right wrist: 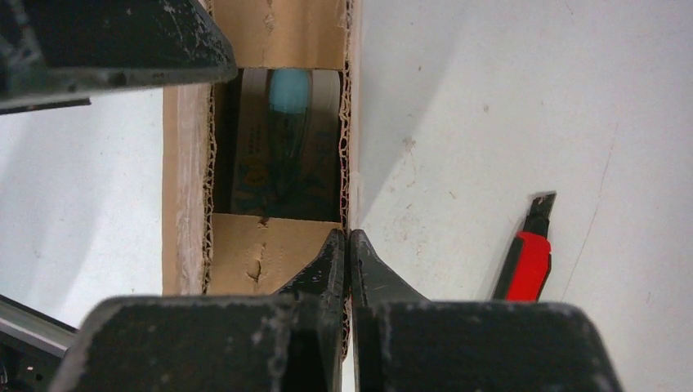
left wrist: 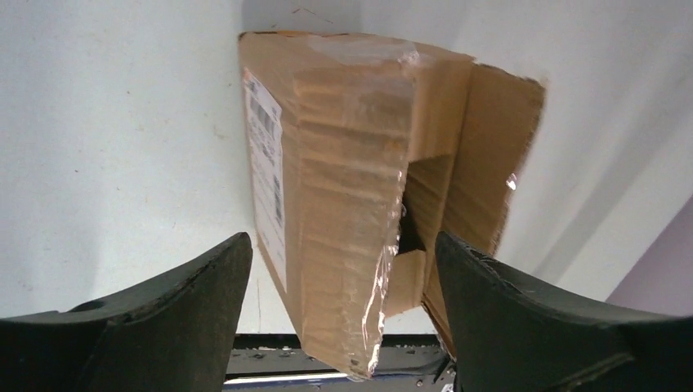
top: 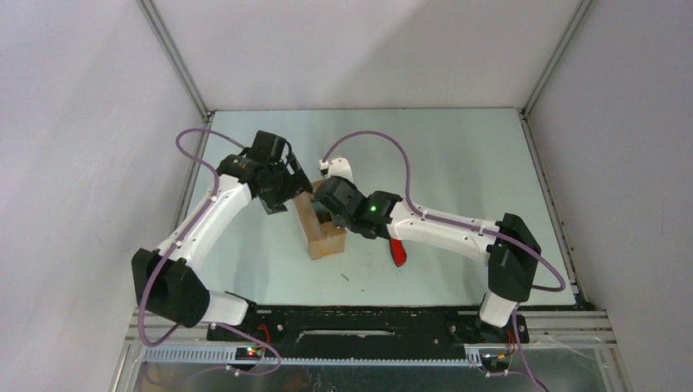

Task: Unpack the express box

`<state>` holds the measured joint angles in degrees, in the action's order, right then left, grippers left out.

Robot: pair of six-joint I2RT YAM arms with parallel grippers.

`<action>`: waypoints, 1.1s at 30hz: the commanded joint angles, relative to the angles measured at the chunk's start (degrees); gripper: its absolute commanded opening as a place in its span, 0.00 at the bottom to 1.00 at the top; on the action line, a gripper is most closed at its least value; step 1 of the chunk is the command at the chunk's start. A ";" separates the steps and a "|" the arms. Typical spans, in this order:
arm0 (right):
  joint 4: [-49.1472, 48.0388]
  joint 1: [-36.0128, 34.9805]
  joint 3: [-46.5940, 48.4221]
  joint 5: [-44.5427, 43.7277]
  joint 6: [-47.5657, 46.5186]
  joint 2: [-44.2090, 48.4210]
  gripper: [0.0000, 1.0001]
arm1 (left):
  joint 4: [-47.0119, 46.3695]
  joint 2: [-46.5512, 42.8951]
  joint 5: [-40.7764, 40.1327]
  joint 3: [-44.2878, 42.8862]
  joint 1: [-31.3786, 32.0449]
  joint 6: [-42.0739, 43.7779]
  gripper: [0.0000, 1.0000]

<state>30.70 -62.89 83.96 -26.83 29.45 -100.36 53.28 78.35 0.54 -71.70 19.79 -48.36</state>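
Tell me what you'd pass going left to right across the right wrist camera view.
The express box, its left wall → blue-topped item inside the box → right gripper, closed on the box's right wall → red-handled knife.

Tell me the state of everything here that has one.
box: open, item inside.
left tool: open, fingers either side of the box.
right tool: shut on the box's wall.
knife: lying flat, unheld; blade state too unclear to tell.
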 commanded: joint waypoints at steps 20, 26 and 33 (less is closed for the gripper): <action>-14.41 4.10 -12.68 4.00 2.11 13.39 0.00 | -1.99 0.27 -4.90 2.12 0.51 3.74 0.11; -18.38 7.67 -16.78 12.56 4.53 13.55 0.00 | -12.21 -8.29 -5.71 7.12 0.26 5.86 0.00; -21.17 9.81 -17.14 20.45 4.30 13.41 0.47 | -19.55 -18.81 -8.83 7.83 0.61 12.64 0.00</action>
<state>13.78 -54.22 66.67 -12.05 33.21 -88.92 42.48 65.30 -3.95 -64.49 20.34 -41.76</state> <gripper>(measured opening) 0.333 0.017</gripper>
